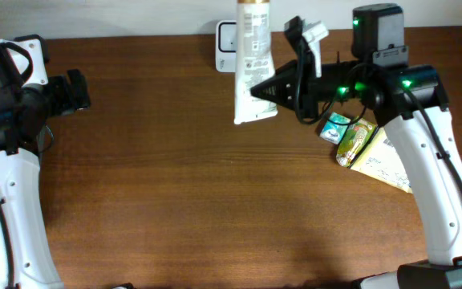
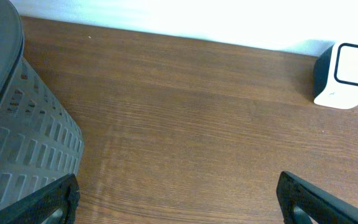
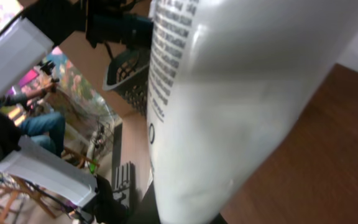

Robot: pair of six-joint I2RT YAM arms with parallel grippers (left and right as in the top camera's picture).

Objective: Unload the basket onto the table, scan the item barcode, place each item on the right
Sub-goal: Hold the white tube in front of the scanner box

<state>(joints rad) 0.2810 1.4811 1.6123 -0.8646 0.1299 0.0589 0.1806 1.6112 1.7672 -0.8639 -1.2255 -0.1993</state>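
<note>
One white tube [image 1: 254, 60] was the item in play, raised above the desk's far edge, just beside the scanner [image 1: 226, 45] and partly overlapping it in the overhead view. The right gripper [image 1: 260, 90] had its fingers clamped on the tube's lower, broader end. The left gripper [image 1: 77, 88] hung over the desk's left side with its fingers [image 2: 53, 200] spread wide and nothing between them.

The step in hand was probably presenting the tube to the scanner's window. To do it well, the printed face carrying the barcode would need to be rolled toward the window, which, as the left wrist camera saw the scanner [image 2: 344, 73], fronts the desk. From above, the tube's small print faced upward, so a wrist turn seemed likely to be needed. I could not make out the barcode itself in any view. The grip should stay low on the tube so the fingers do not cover the code, and the tube should be held steady, close in front of the window and not tilted steeply.

Counted: one tube, one scanner, one grey basket [image 2: 18, 127] by the desk's left edge, and what looked like three packets [image 1: 354, 141] huddled together, touching, toward the right edge.
</note>
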